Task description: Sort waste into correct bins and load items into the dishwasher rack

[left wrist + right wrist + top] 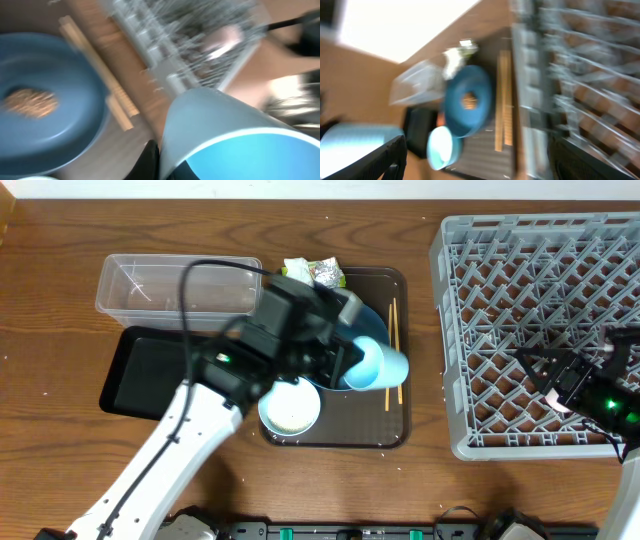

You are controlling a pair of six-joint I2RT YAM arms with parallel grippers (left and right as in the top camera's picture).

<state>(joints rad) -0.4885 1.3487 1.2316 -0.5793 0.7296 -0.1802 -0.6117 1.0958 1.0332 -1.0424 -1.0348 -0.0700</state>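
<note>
My left gripper [350, 360] is shut on the small blue cup [382, 366] and holds it on its side above the brown serving tray [390, 430]. The cup fills the lower right of the left wrist view [235, 135]. The blue plate [372, 320] lies under the arm with a brown food lump [30, 102] on it. The white bowl [290, 408] sits at the tray's front. Chopsticks [394, 330] lie beside the plate. Tissue [297, 270] and wrapper [326, 276] lie at the tray's back. My right gripper [540, 370] is open and empty over the dishwasher rack [520, 280]. The pink cup is partly visible in the rack.
The clear tub [150, 285] stands at the back left, and the black tray [135, 375] lies in front of it, partly under my left arm. The rack fills the right side of the table.
</note>
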